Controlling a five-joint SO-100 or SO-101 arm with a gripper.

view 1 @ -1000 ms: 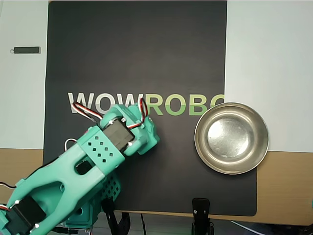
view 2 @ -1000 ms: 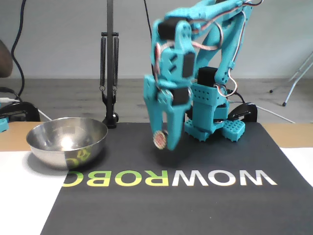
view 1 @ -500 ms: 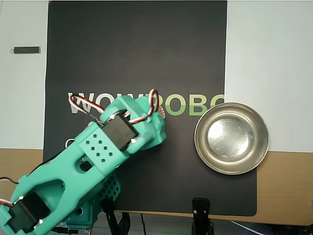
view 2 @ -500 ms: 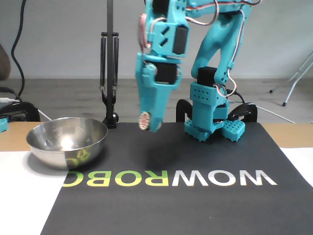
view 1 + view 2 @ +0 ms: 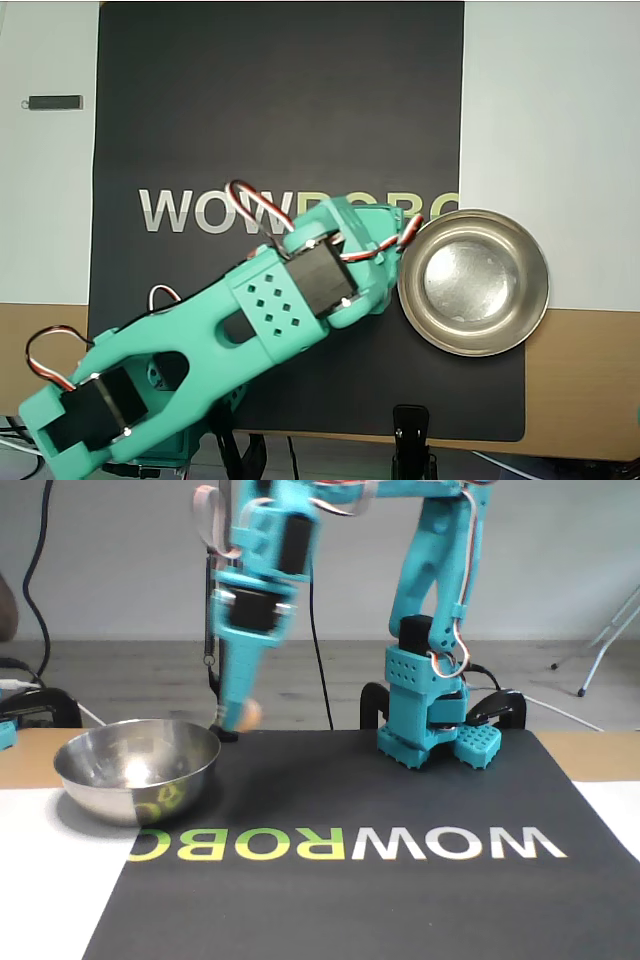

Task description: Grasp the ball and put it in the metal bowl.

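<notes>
The gripper (image 5: 238, 716) is clamped on the ball (image 5: 247, 715), raised just beside the bowl's (image 5: 137, 770) rim.

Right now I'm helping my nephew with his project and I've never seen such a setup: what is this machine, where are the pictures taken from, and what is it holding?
It is a small teal robot arm bolted at the edge of a black mat. One camera looks straight down; the other stands at table height, facing the arm. Its end effector, the two-fingered tip, grips a small tan ball, raised beside the near rim of a shiny metal bowl. The bowl is empty. From above, the arm hides the ball.
</notes>
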